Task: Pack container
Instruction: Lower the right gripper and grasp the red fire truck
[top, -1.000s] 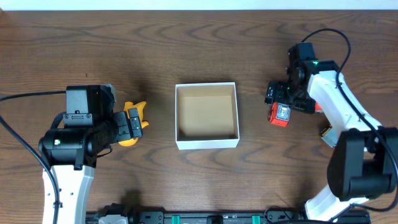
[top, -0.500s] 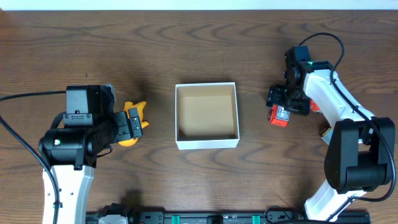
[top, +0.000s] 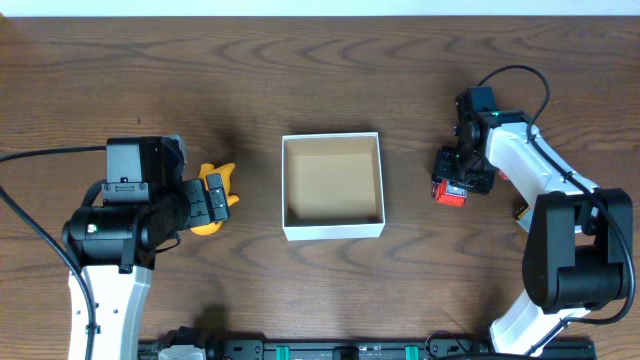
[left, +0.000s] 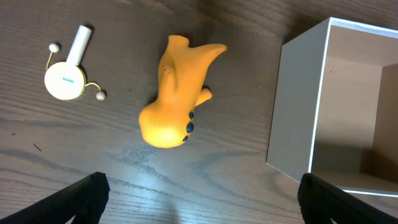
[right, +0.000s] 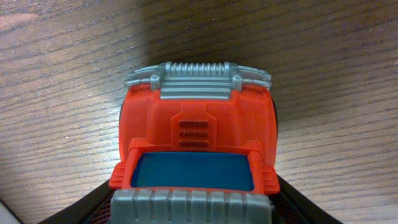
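While the container (top: 333, 231) is found empty at the middle of the table (top: 330, 60), well apart from the red toy truck (right: 196, 134) on its right, that truck is straddled by the right gripper (top: 460, 172) (whether it is actually pinched cannot be told). If the hold is taken off-centre, the truck could be tilted on the lift and dropped short of the thin white wall. The left gripper (left: 199, 208) is spread wide with nothing held, so the yellow toy (left: 174, 106) just ahead of it could be shoved against the box by a careless reach.

Probably a robotics lab — two cabled robot arms (top: 110, 235) at a wood-grain table (top: 320, 300).
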